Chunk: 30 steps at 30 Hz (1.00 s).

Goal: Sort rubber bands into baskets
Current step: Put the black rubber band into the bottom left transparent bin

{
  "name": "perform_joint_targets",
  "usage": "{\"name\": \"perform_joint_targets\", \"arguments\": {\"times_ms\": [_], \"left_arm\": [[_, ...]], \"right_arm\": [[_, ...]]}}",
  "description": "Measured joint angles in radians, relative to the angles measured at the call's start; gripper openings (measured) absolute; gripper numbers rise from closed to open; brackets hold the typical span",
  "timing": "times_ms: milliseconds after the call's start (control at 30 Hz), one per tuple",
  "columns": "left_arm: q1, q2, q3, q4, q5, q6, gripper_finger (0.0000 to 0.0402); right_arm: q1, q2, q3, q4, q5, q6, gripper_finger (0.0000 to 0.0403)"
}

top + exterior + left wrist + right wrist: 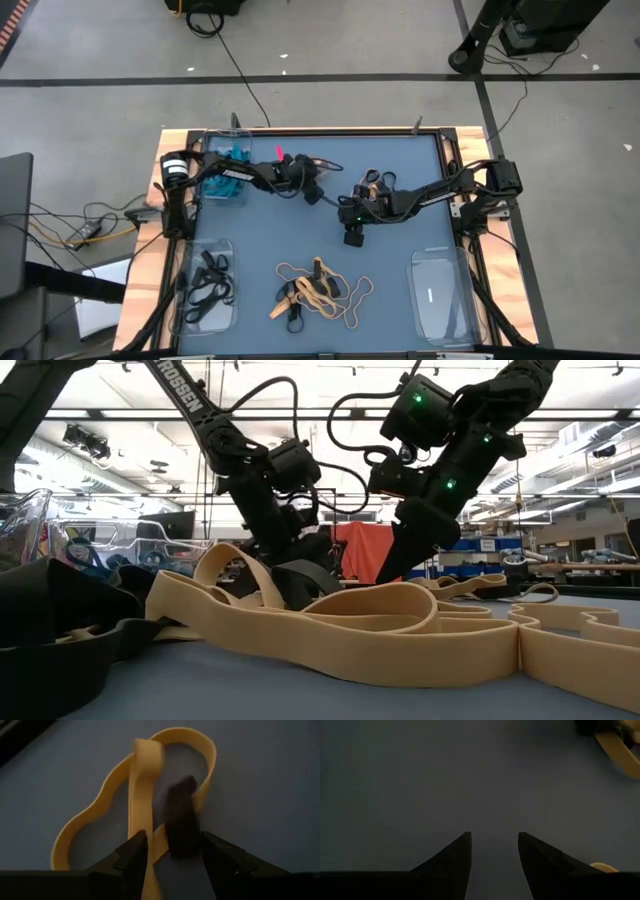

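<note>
My left gripper (pixel 318 195) (pixel 172 852) hangs open, tipped down over a tan rubber band (pixel 125 795) that lies on the blue mat. A black band (pixel 182 820) stands between its fingertips; whether a finger touches either band I cannot tell. This small tan-and-black cluster (pixel 375 180) lies at the middle far side. My right gripper (pixel 352 238) (pixel 494 845) is open above bare mat, nothing between its fingers. A heap of tan bands (pixel 320 290) (pixel 350 610) lies near the front edge. Teal bands (pixel 232 158) fill the far-left basket (pixel 210 140), and black bands (pixel 205 290) the near-left basket (pixel 188 262).
A clear basket (pixel 440 262) at the near right holds no bands. The two arms come close at the table's middle, the right arm (pixel 420 195) passing beside the small cluster. A wooden frame (pixel 150 250) borders the mat. Black bands (pixel 60 610) lie close to the low camera.
</note>
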Motion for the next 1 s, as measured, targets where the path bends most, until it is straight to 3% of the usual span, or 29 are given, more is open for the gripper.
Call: {"name": "perform_joint_targets", "arguments": {"times_ms": [200, 500, 633, 1000], "left_arm": [[-0.001, 0.005, 0.0, 0.006, 0.059, 0.009, 0.0144], [0.0, -0.006, 0.001, -0.006, 0.08, 0.033, 0.0012], [-0.001, -0.06, 0.0, -0.073, 0.148, 0.03, 0.0008], [-0.121, -0.291, 0.001, -0.228, 0.149, 0.032, 0.0002]], "right_arm": [[0.0, 0.0, 0.0, -0.001, 0.0, 0.0, 0.0174], [0.0, 0.0, 0.0, -0.002, 0.0, 0.0, 0.0174], [0.0, 0.0, 0.0, -0.01, 0.0, 0.0, 0.0174], [0.0, 0.0, 0.0, -0.022, 0.0, 0.0, 0.0174]]}}
